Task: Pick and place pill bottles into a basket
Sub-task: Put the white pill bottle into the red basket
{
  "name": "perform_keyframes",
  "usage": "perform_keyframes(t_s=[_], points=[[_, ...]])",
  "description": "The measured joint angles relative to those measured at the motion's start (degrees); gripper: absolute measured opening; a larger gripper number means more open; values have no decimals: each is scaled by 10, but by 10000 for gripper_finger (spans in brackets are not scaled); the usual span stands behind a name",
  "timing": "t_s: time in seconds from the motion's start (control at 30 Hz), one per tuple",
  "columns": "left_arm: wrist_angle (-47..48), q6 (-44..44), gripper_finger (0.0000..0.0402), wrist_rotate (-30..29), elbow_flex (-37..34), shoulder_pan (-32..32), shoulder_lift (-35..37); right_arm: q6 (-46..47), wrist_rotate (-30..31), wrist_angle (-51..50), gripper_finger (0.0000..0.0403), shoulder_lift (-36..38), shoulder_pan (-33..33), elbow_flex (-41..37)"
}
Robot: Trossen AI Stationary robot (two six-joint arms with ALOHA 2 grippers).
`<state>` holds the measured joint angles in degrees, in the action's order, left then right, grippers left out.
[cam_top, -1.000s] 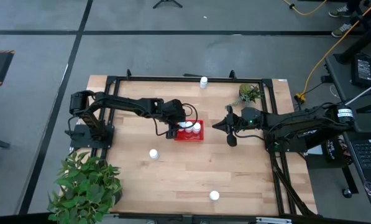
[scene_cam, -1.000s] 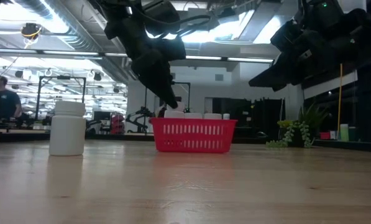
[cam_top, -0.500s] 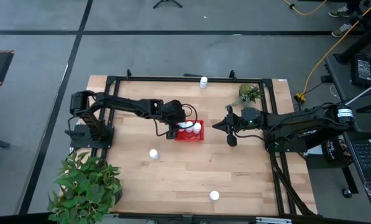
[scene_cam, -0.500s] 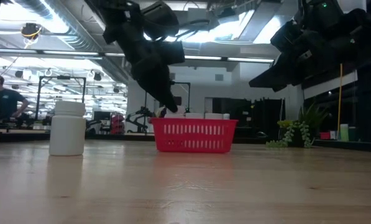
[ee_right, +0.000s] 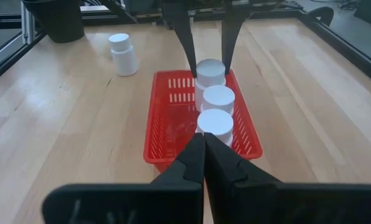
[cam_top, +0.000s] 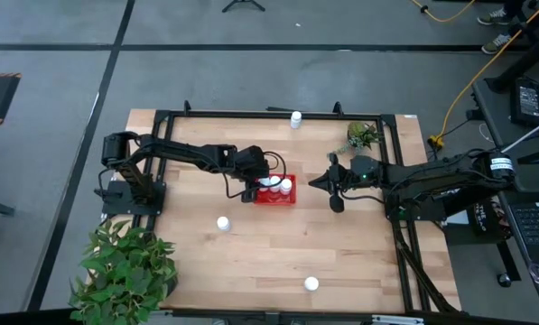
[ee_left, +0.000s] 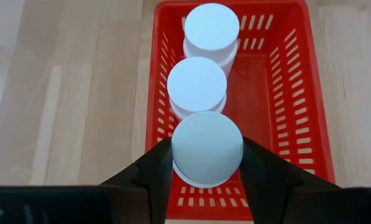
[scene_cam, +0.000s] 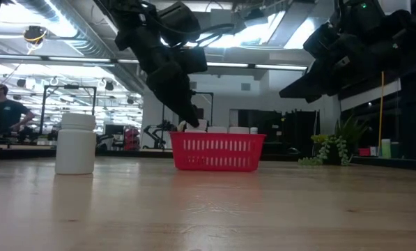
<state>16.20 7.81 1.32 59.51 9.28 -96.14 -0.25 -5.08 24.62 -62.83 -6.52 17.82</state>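
The red basket (cam_top: pixel 287 200) stands mid-table, also in the left wrist view (ee_left: pixel 291 93). Three white pill bottles stand in a row inside it. My left gripper (cam_top: pixel 255 187) is over the basket's left end, shut on the nearest of these bottles (ee_left: pixel 207 146); the other two (ee_left: pixel 196 84) (ee_left: pixel 211 28) stand beyond it. My right gripper (cam_top: pixel 312 183) is shut and empty, in the air just right of the basket, and its own view (ee_right: pixel 204 146) looks along the basket (ee_right: pixel 173 124). Three more bottles stand on the table (cam_top: pixel 223 223) (cam_top: pixel 311 284) (cam_top: pixel 295 118). My left gripper pinches the bottle's round cap (ee_left: pixel 184 155) between its two fingers, one on each side. The fingers (ee_right: pixel 190 43) come from above, pointing down. The bottle is upright inside the basket's left end; whether its base rests on the basket's floor I cannot tell.
A small plant (cam_top: pixel 362 135) stands at the far right, a large leafy plant (cam_top: pixel 125 271) at the near left corner. A black frame (cam_top: pixel 251 114) runs along the table's edges. In the low view a loose bottle (scene_cam: pixel 76 143) stands left of the basket (scene_cam: pixel 218 153).
My left gripper has sunk a little with the bottle over the basket's left end.
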Motion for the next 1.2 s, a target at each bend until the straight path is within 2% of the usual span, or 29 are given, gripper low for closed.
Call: perform_keyframes(t_s=[1.2], points=[[4, 0, 153, -13, -1, 2, 4, 15, -1, -6, 5, 0, 0, 0]])
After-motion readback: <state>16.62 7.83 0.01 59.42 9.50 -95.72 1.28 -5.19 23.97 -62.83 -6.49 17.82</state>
